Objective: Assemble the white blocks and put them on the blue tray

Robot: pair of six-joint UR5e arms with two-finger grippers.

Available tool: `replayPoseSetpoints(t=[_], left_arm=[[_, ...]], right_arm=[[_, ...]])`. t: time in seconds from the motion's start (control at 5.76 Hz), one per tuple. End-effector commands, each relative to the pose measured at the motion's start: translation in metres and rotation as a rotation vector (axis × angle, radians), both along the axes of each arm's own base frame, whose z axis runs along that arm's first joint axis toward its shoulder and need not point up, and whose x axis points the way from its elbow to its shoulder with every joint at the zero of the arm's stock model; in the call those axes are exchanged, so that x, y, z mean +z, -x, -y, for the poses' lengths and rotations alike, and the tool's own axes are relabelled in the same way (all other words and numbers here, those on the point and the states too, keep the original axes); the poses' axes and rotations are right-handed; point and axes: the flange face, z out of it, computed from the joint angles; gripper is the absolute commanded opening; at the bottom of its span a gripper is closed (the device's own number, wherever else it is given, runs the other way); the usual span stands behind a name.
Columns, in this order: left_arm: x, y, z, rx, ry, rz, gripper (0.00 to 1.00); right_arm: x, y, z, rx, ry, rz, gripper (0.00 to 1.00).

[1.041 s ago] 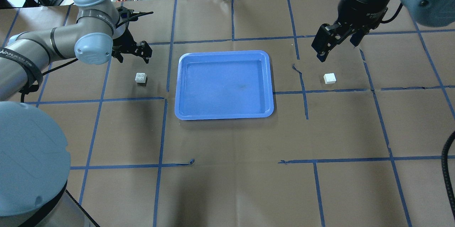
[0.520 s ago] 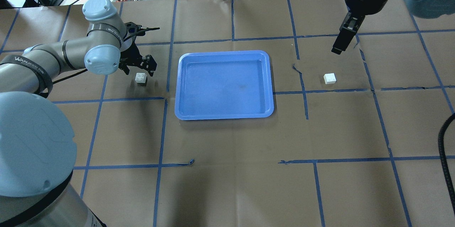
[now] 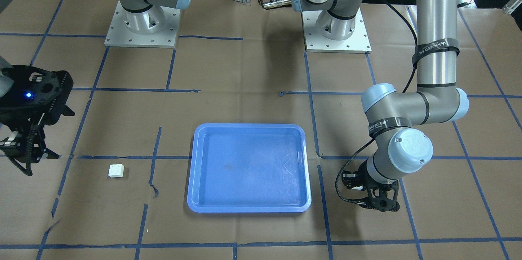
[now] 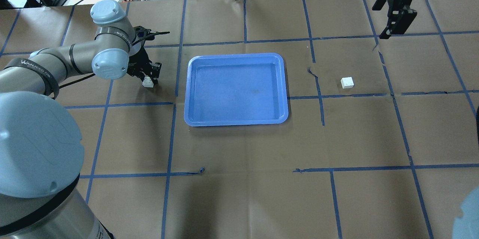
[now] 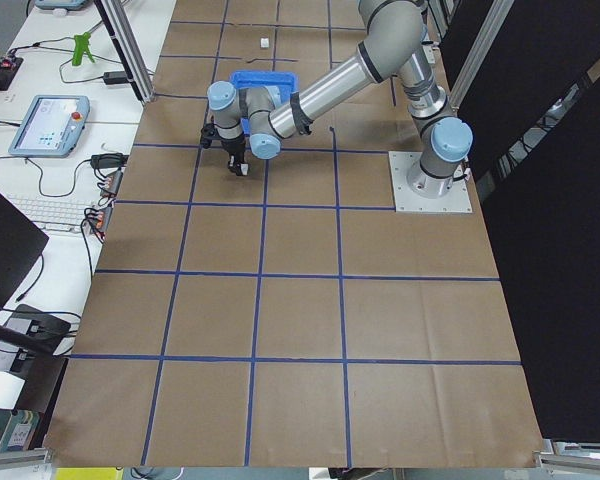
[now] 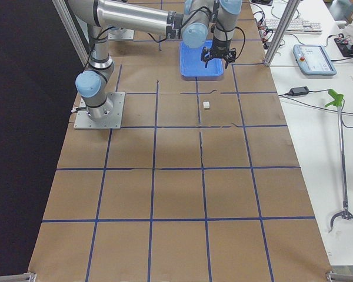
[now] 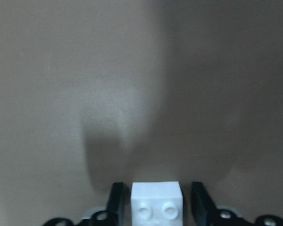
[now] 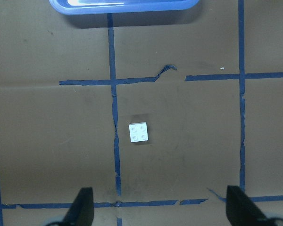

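White studded plastic brick (image 7: 156, 205) bracketed by parted left fingers (image 7: 116, 202).
Gaps beside it are shown only by the wrist view; right fingers (image 8: 82, 207) are spread wide.

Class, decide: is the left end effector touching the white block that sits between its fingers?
Apart. The left wrist view shows the left end effector with its fingers flanking the white block, and a thin gap is visible on each side.

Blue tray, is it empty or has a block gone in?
Empty. The blue tray has a bare floor; one white block and the other white block sit outside it.
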Motion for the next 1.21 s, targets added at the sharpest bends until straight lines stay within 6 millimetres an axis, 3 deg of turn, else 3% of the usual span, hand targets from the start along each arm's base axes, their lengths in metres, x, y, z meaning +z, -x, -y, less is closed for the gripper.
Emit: replayPoseSetpoints(t=[0.0,0.17,0.35,0.52,0.69,0.87,1.04], left_arm=[[0.012,0.000,0.004,-0.002,0.023,0.003,0.00],[0.036,0.008,0.001,-0.009,0.048,0.008,0.00],[0.061,0.024,-0.008,-0.029,0.044,0.001,0.00],[0.086,0.083,-0.023,-0.129,0.057,0.002,0.00],[0.093,0.145,-0.040,-0.231,0.068,0.003,0.00],[0.090,0.187,-0.054,-0.332,0.069,0.002,0.00],[0.088,0.205,-0.059,-0.535,0.068,0.001,0.00]], right_arm=[[-0.029,0.020,0.016,0.055,-0.006,0.149,1.00],[-0.054,0.031,0.016,0.093,0.011,0.270,1.00],[-0.087,0.055,0.008,0.045,-0.003,0.379,1.00],[-0.129,0.061,0.011,0.107,0.054,0.479,0.99],[-0.169,0.081,0.009,0.069,0.087,0.530,0.98],[-0.205,0.088,0.002,0.059,0.112,0.569,0.98],[-0.236,0.086,-0.002,0.086,0.130,0.578,0.98]])
